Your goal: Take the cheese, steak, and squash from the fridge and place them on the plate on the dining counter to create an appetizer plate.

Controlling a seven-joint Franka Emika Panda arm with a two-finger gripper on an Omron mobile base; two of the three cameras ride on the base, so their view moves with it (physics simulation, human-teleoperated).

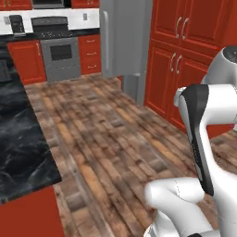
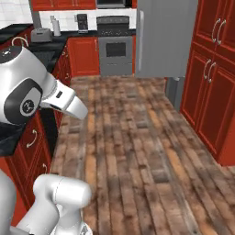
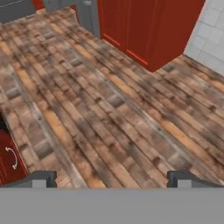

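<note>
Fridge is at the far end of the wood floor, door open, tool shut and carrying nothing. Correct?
Not quite: the tool is open, its two fingertips standing wide apart over bare wood floor in the hand view. The rest holds: the fridge is at the far end with its door open, and nothing is carried.

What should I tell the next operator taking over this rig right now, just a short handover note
Gripper: open, holding nothing, pointed down at the wooden floor.
Fridge: ahead across the kitchen, between the stove and the red cabinets; from here its door looks open.
Dining counter: black marbled top on the left of the left base view.
Done: nothing visibly fetched.
Left: drive to the fridge, bring cheese, steak and squash to the plate on the counter.
</note>
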